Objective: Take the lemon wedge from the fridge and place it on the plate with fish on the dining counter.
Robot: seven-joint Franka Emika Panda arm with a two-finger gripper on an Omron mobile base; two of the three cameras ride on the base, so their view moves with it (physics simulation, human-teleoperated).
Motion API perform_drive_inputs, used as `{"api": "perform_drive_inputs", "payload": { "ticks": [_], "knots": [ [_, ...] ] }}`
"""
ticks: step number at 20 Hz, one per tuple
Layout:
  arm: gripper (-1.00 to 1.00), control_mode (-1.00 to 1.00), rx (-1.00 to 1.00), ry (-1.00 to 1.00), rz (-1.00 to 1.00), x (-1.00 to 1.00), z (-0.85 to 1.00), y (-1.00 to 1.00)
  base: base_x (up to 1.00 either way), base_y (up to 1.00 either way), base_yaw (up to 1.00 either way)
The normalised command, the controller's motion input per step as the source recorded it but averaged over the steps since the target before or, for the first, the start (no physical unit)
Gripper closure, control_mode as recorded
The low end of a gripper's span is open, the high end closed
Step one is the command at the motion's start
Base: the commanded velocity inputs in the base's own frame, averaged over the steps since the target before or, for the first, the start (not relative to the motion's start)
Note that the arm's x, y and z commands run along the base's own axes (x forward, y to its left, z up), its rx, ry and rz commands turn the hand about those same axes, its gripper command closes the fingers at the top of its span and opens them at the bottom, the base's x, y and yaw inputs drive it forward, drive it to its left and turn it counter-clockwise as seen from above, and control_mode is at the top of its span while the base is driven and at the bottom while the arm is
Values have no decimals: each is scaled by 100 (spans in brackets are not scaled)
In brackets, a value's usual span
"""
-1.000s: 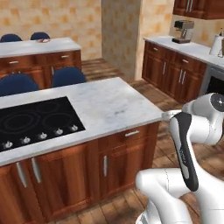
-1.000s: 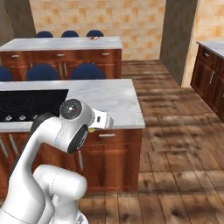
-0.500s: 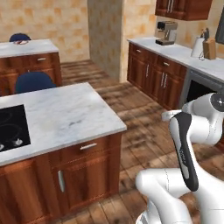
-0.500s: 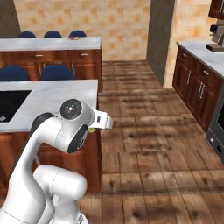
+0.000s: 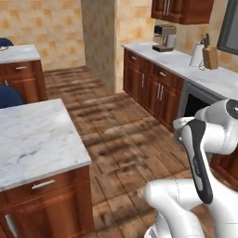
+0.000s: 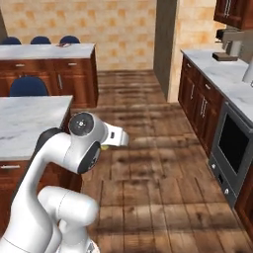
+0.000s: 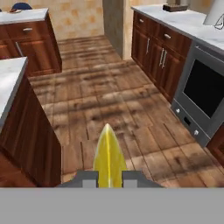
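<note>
Gripper: the gripper (image 7: 109, 175) is clamped on the lemon wedge (image 7: 109, 155), whose yellow point sticks up between the two finger tips in the hand view.
Lemon wedge: held off every surface, carried in front of the arm above the wooden floor (image 7: 113, 100); a sliver of yellow also peeks out beside the wrist in the right base view.
Done, as I judge it: the wedge is already out of the fridge and in the robot's grip.
Dining counter: the long marble counter (image 6: 47, 50) with blue chairs (image 6: 40, 40) behind it stands well apart, at the far left of the room; something small lies on its top, too small to tell whether it is the plate.
Surroundings: a nearer marble counter (image 5: 32, 139) sits to the robot's left, and a run of wooden cabinets (image 5: 153, 88) with an oven (image 6: 231, 148) lines the right wall.
Left to do: reach the dining counter, find the plate with fish, lower the wedge onto it and let go.
</note>
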Motion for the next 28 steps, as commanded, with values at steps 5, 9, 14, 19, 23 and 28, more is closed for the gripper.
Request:
{"api": "perform_drive_inputs", "payload": {
  "ticks": [5,9,14,19,23,28],
  "knots": [
    [100,100,0,0,0,0,0,0,100,-10,22],
    [100,100,0,0,0,0,0,0,100,-66,14],
    [100,100,0,0,0,0,0,0,100,-99,6],
    [100,100,0,0,0,0,0,0,100,-11,9],
    [100,100,0,0,0,0,0,0,100,3,2],
    [100,100,0,0,0,0,0,0,100,20,0]
  ]
}}
